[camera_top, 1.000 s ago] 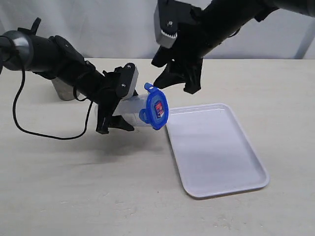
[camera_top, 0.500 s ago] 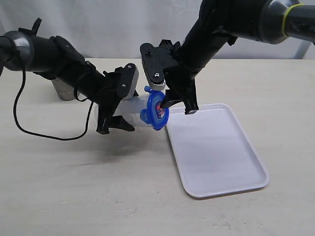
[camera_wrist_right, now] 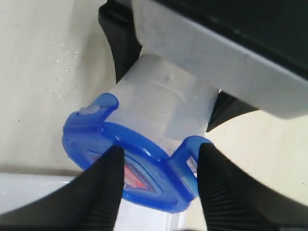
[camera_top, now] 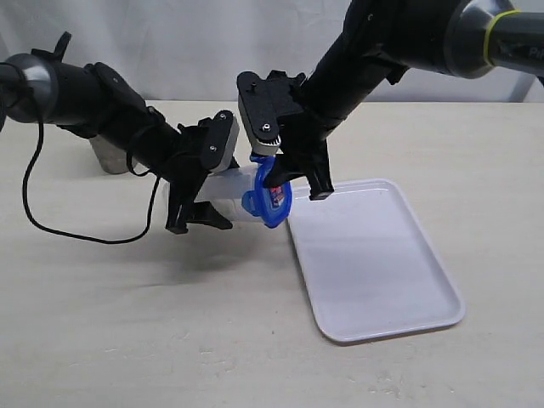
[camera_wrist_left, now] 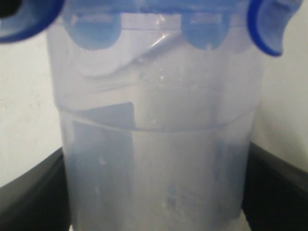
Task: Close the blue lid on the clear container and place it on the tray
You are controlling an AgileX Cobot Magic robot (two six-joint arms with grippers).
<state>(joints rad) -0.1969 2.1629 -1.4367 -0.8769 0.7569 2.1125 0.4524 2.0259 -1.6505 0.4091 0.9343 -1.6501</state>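
— Where is the container [camera_top: 223, 189] held?
— Sideways over the middle of the bench [camera_top: 102, 323], pinched by the left claw [camera_top: 200, 191]; the lid [camera_top: 274, 194] is seated, its tabs [camera_wrist_left: 269, 24] flared.
— And the right claw [camera_wrist_right: 161, 150]?
— Spread astride the lid; each tab should be pressed squarely.

Bright, even light leaves soft shadows on the table [camera_top: 127, 323]; the left wrist view is blurred.

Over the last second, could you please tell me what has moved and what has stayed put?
The right gripper swung down from above and behind the clear container onto the blue lid; its open fingers now straddle the lid's stickered face. Nothing was grasped or released. The left gripper kept holding the container on its side, and the tray did not move.
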